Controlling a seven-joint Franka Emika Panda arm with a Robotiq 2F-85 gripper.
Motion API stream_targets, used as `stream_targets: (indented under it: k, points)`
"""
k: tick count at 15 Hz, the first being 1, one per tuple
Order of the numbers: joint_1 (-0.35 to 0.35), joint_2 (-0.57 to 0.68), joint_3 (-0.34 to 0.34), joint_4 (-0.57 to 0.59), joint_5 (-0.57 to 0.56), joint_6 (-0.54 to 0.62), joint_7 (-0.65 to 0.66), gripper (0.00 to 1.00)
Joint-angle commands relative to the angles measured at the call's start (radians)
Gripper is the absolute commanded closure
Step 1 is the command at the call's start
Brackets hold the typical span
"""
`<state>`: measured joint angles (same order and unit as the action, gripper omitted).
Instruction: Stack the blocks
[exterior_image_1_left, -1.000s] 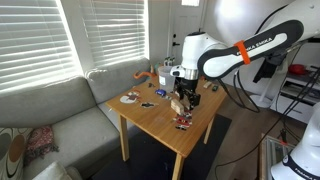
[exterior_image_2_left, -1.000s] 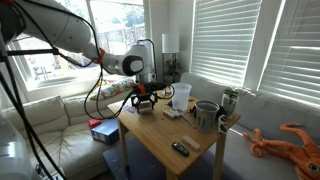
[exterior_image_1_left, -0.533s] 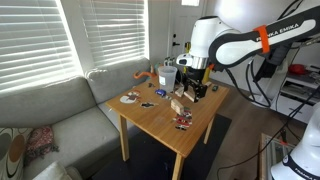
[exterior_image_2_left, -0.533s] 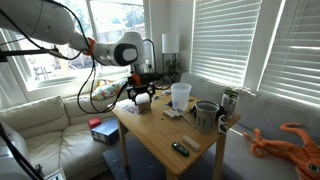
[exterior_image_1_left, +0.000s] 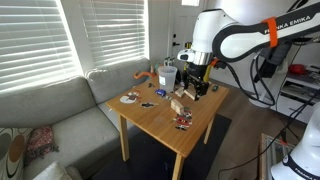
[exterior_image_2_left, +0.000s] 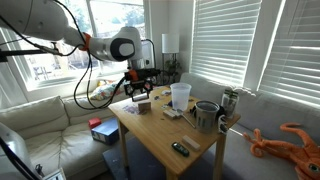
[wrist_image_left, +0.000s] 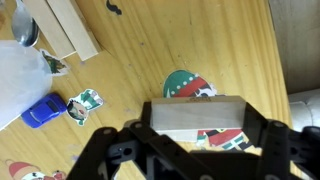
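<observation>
Claw (wrist_image_left: 197, 122) closed tight on one pale block (wrist_image_left: 196, 112), held above the bench (wrist_image_left: 130, 70); other blocks (wrist_image_left: 68, 25) sit off to the side; I'd centre over them, square the edges, lower gently, release late.

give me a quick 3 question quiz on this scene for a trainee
1. True or false: the gripper is shut on a pale tan wooden block.
2. That block is: A) lying on the light wooden table, B) raised above it, C) inside a cup.
3. Fill in: in the wrist view, the other pale wooden blocks lie toward the top ___ corner.
Key: 1 true; 2 B; 3 left.
</observation>
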<state>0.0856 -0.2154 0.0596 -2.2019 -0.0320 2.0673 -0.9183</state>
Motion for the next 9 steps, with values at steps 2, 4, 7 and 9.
stream_targets:
  k: [2,4,7,9]
  points:
    - [0.023,0.042,-0.017,0.063,0.073,-0.022,-0.015,0.41]
    - [0.023,0.059,-0.014,0.08,0.082,-0.025,-0.007,0.41]
    - [0.021,0.096,-0.008,0.108,0.078,-0.029,-0.006,0.41]
    - [0.017,0.119,-0.005,0.122,0.073,-0.028,-0.003,0.41]
